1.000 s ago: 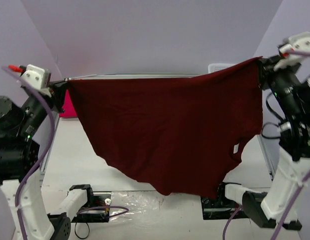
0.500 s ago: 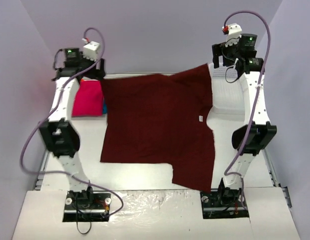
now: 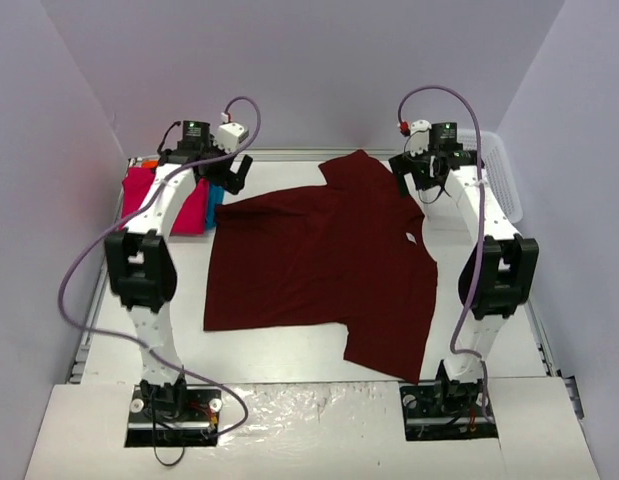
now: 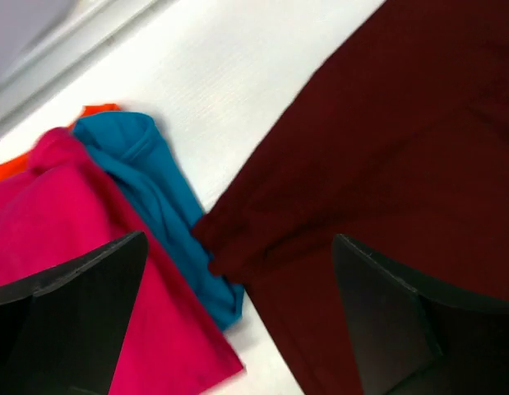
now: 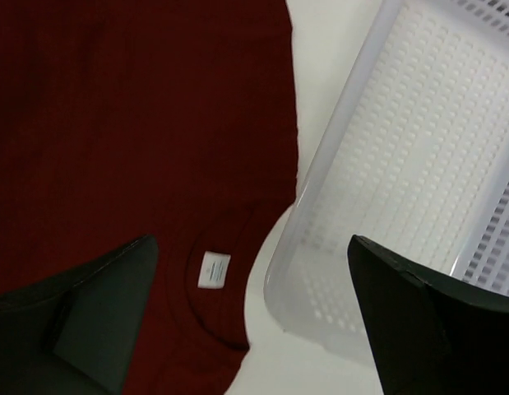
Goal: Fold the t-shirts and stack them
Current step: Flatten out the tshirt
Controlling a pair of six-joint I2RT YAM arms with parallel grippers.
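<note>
The large dark maroon t-shirt (image 3: 319, 265) lies spread on the white table, its white neck label (image 3: 410, 238) toward the right. Folded pink (image 3: 154, 195), teal (image 3: 217, 196) and orange (image 3: 147, 162) t-shirts sit stacked at the far left. My left gripper (image 3: 236, 172) hovers open over the maroon shirt's far left corner. From the left wrist I see that corner (image 4: 386, 148) beside the teal (image 4: 147, 177) and pink (image 4: 57, 222) cloth, with nothing between the fingers. My right gripper (image 3: 407, 178) is open above the collar; the label (image 5: 213, 270) lies below it.
A white plastic mesh basket (image 3: 501, 180) stands at the far right edge, close to the right gripper (image 5: 254, 239) and shown as a perforated wall (image 5: 402, 164) in the right wrist view. Purple walls enclose the table on three sides.
A second ago both grippers held the maroon shirt stretched up in the air. They carried it to the far side, laid it flat, opened and let go.
</note>
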